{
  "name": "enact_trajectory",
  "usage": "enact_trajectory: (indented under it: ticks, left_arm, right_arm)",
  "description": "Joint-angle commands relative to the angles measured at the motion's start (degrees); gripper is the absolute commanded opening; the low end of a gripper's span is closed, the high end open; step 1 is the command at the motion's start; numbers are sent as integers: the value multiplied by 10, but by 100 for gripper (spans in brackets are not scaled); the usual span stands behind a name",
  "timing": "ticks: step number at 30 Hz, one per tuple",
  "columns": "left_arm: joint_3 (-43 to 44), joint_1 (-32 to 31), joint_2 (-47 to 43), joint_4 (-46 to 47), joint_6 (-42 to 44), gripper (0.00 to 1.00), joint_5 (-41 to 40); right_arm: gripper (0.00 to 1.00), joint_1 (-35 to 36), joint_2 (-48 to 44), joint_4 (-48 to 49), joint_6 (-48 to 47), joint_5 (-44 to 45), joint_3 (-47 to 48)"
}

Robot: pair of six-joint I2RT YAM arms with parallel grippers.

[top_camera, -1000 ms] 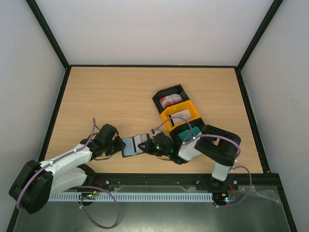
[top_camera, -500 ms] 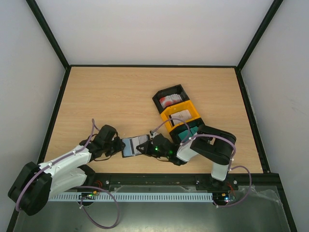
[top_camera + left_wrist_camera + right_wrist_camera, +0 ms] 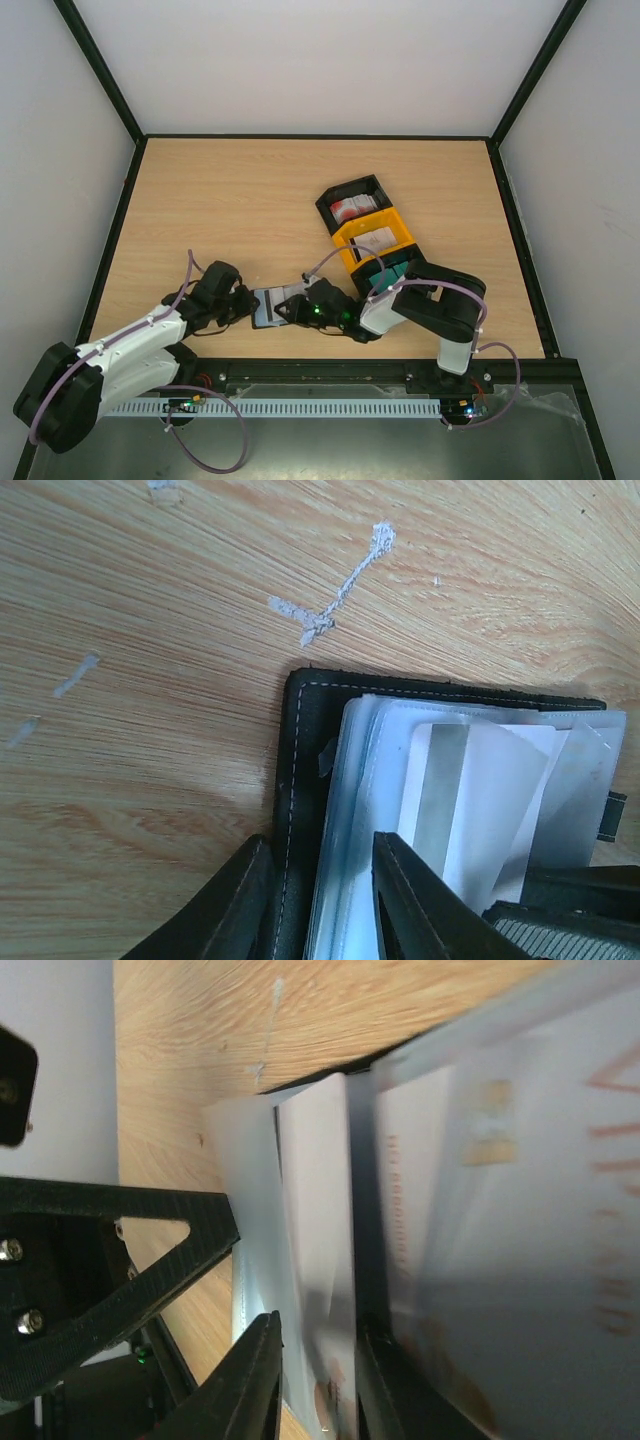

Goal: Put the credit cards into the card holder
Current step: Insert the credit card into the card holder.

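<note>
My left fingers (image 3: 246,304) were partly open around the edge of the card holder (image 3: 268,306). It lay open on the counter (image 3: 240,200), close to the front, between my two arms. My right fingers (image 3: 294,308) had slid in closer over the card holder than they were a moment before. The card holder had stayed in about the same place. The right fingers had been squeezed tight, and now they had come apart just a tiny bit. A pale card (image 3: 318,1210) sat between them, down among the clear pockets. I could not tell if they gripped it or had let it go. I think that card was nearly tucked in. More credit cards (image 3: 352,207) waited in the bins (image 3: 375,238) by my right arm, so I guess there was plenty left to do.
</note>
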Motion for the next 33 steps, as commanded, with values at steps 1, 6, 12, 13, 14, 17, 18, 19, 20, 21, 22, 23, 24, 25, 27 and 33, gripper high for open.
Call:
enact_trajectory:
  ticks: [1,6,12,13,14,17,18,19,20,21,22,23,24,25,27,33]
  left_arm:
    - [-8,0,-3,-27,7,30,26]
    - [-3,-1,-1,-23,16,30,40]
    - [-11,-1,-1,-9,18,29,59]
    - [-13,-1,-3,-8,18,29,60]
    - [-14,0,-5,-9,18,29,60]
    - [-14,-1,-9,-12,19,29,58]
    - [-14,0,-8,-13,20,29,57]
    - [-13,0,-8,-14,20,29,57]
    - [-13,0,-8,-15,20,29,56]
    - [-13,0,-9,-16,20,29,54]
    - [-12,-1,-9,-17,18,29,52]
    - [-11,0,-8,-17,17,30,51]
    - [-10,-1,-8,-18,16,30,50]
    - [-10,0,-9,-17,16,30,51]
    - [-7,-1,-9,-18,17,32,52]
    - [-1,-1,-9,-18,22,30,53]
  right_arm:
    - [24,14,-16,-107,-23,27,29]
    - [32,29,-23,-181,-37,55,54]
    - [36,51,-11,-272,-69,91,114]
    - [36,54,-8,-288,-73,98,123]
    - [37,56,-7,-301,-77,104,129]
    - [37,56,-17,-327,-80,123,132]
    - [37,56,-23,-336,-82,129,133]
    - [38,56,-29,-349,-83,136,133]
    - [39,56,-37,-359,-84,144,134]
    - [41,56,-45,-367,-86,151,134]
    - [43,56,-53,-375,-88,157,135]
    - [45,56,-59,-383,-89,162,136]
    - [48,56,-64,-388,-91,165,136]
    - [50,56,-68,-392,-93,166,137]
    - [54,56,-72,-400,-94,166,137]
    - [47,56,-54,-410,-104,158,156]
